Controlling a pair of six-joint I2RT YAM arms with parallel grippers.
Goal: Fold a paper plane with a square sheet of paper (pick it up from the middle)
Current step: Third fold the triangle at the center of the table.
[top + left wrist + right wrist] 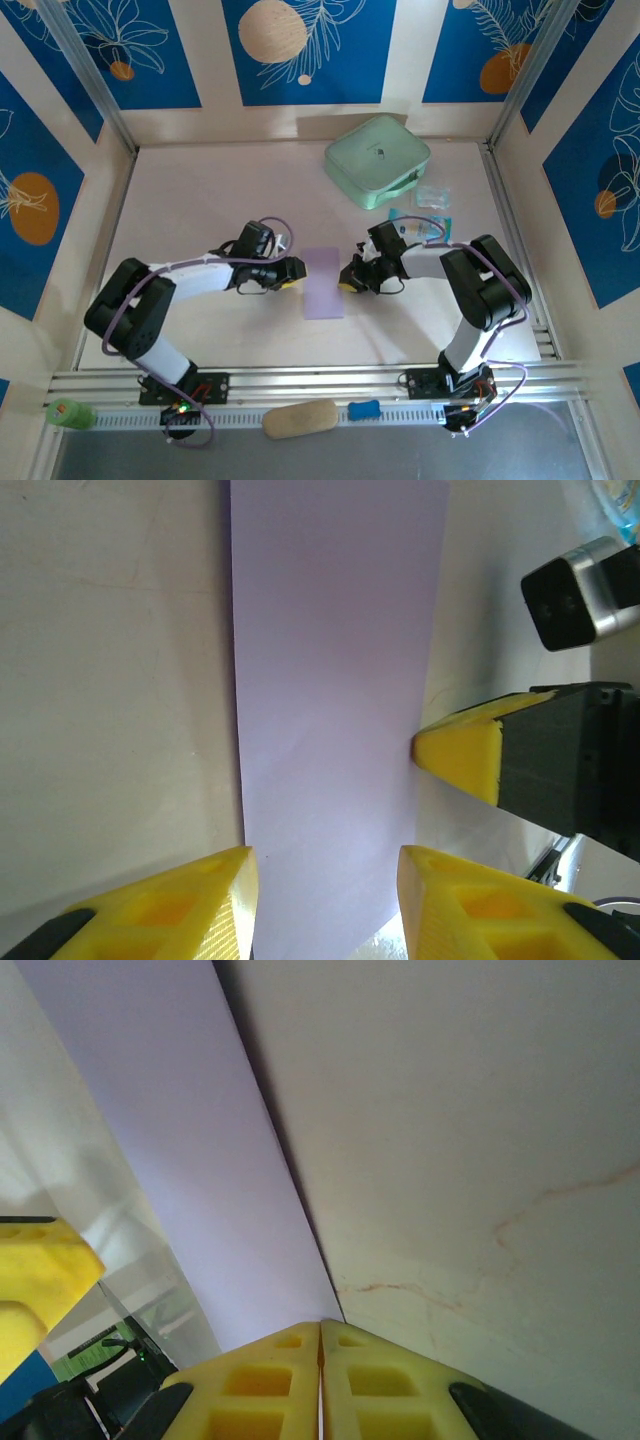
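Mint case (377, 160) beyond paper (323, 282) (packets (432, 197) beside).

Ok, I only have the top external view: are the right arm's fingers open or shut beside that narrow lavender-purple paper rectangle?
Observer: Shut. In the right wrist view the right fingers are pressed together, with their tips at the long edge of the lavender-purple paper rectangle.
Operator: And the left fingers?
Observer: Open. In the left wrist view the left fingers stand apart, and the paper shows in the gap between them.
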